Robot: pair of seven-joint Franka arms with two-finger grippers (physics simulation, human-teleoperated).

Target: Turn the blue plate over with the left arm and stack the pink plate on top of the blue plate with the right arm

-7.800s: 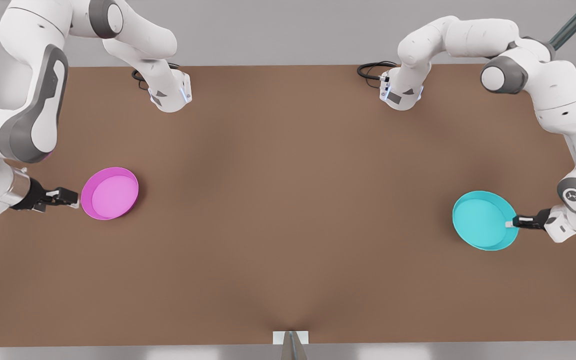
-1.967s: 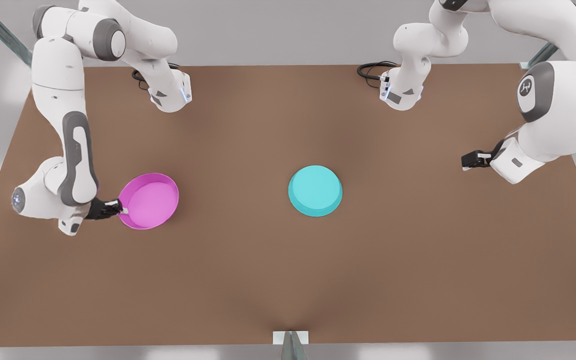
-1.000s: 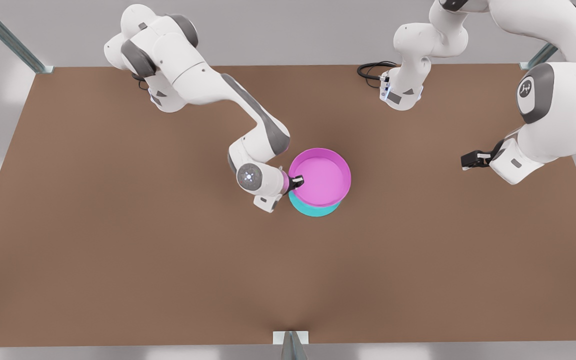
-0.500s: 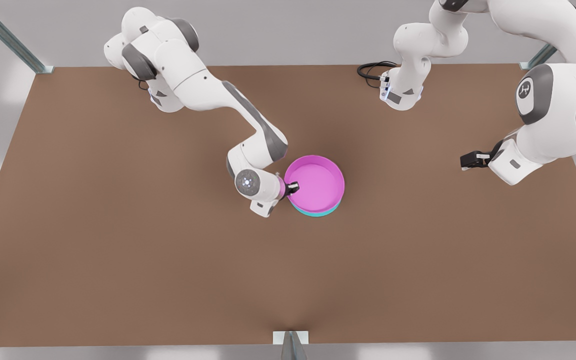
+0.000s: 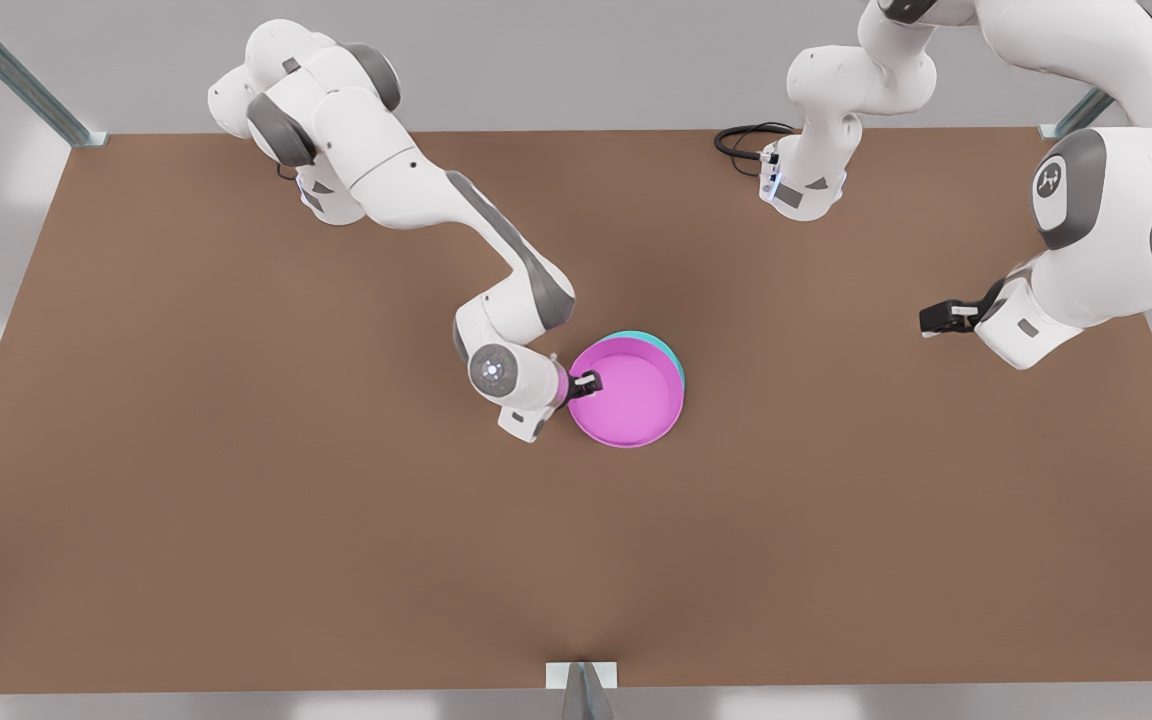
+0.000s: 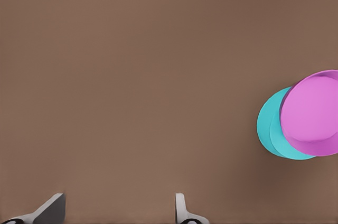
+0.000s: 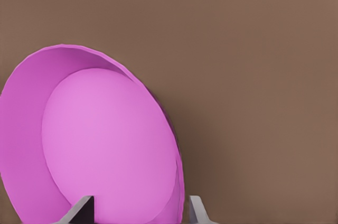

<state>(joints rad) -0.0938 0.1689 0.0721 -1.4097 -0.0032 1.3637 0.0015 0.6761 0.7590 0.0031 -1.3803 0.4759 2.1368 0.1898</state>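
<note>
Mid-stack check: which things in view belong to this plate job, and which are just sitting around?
Part of the job:
- pink plate, on top of the blue one, its rim loose between the open fingers
- blue plate, beneath, edge peeking out
- right gripper, open at the pink plate's rim
- left gripper, open, waiting off to the front view's right

Just there:
- table
- black cable at the far edge

Both arms are glossy white with rounded link shells, dark grey joint bands and grey inset panels along the forearms. One round grey joint cap carries a small white logo, another a ringed disc with a tiny red dot; black cables coil beside each base, which shows a blue light strip. Each hand is black with pale fingertips.
</note>
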